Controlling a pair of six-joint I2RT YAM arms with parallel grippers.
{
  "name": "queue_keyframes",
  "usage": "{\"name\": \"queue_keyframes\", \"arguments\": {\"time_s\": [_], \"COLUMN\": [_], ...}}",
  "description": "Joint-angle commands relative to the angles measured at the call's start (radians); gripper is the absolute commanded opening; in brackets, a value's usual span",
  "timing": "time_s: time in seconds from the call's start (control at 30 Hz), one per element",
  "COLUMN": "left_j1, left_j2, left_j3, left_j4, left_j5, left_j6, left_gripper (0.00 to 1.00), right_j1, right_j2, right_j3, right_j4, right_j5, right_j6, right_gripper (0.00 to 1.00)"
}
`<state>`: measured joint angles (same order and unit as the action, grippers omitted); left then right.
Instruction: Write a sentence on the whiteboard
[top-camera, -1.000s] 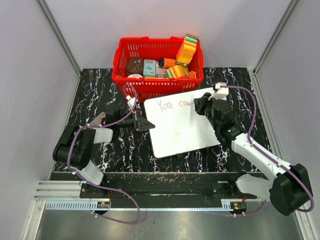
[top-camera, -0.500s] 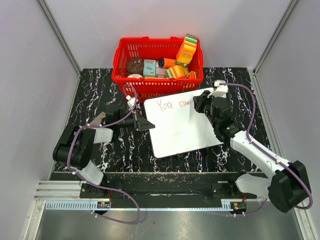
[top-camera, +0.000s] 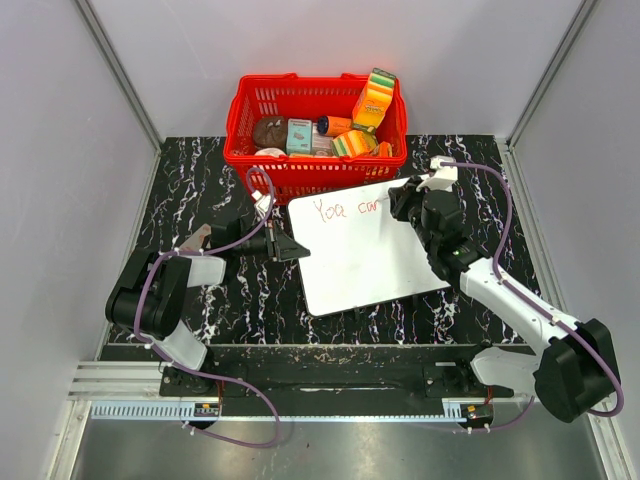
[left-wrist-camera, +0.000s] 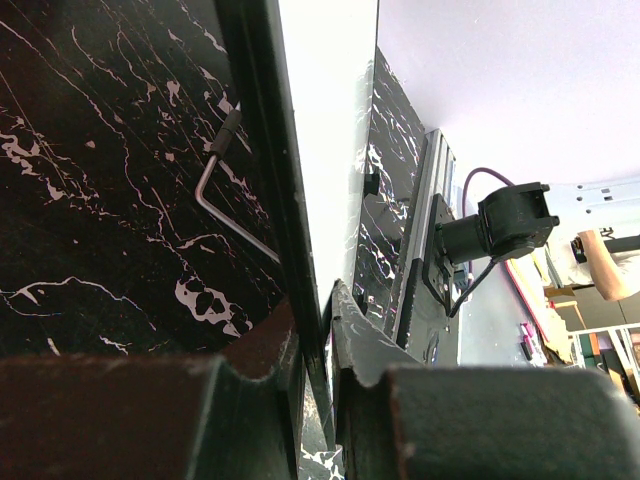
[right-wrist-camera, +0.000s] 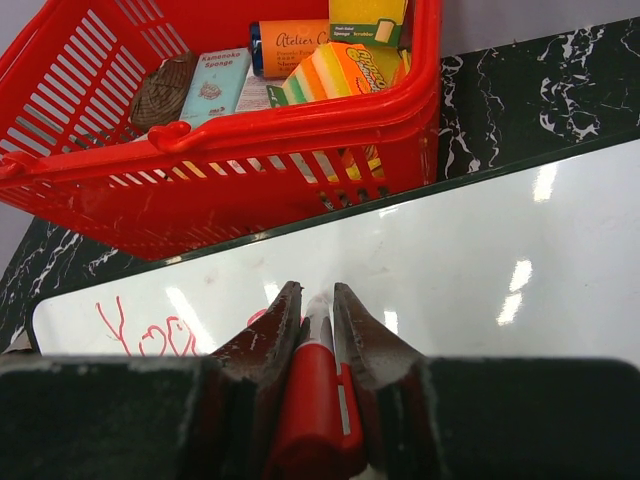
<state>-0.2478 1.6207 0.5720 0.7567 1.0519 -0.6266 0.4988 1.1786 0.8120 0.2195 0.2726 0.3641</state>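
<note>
Pale grey wall panels (top-camera: 330, 40) on three sides, joined by metal corner strips; black table (top-camera: 200, 180) veined with white like marble, a ribbed metal rail (top-camera: 130, 408) along its near edge; red basket (top-camera: 240, 100) of slotted plastic at the far middle of the table, holding sponges and small packets; whiteboard (top-camera: 360, 260) just in front of the basket, turned slightly askew, its far edge near the basket wall, its glossy face catching ceiling lights; right arm (top-camera: 510, 300) reaching from the near right corner over the board's far right part; left arm (top-camera: 160, 290) folded at the near left, forearm stretched toward the board; left gripper (left-wrist-camera: 318, 300) clamped on the board's left edge, one finger above and one below; right gripper (right-wrist-camera: 315, 292) closed around a red marker (right-wrist-camera: 312, 390), tip at the board; red lettering (top-camera: 345, 209) in the board's far left part, beginning "You ca", its last stroke unclear
</note>
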Motion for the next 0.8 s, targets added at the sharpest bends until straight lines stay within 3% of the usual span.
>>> {"name": "queue_keyframes", "arguments": {"time_s": [0.0,0.77], "left_j1": [-0.018,-0.018], "left_j2": [0.008,0.011], "left_j3": [0.016,0.017], "left_j4": [0.039,0.039], "left_j5": [-0.003,-0.001], "left_j6": [0.091,0.091], "left_gripper": [0.0,0.0], "right_j1": [-0.014,-0.025], "right_j2": [0.006,-0.033], "right_j3": [0.039,-0.043], "right_j4": [0.02,-0.003], "right_j5": [0.039,0.008], "right_j6": [-0.013,0.009], "right_gripper": [0.0,0.0]}}
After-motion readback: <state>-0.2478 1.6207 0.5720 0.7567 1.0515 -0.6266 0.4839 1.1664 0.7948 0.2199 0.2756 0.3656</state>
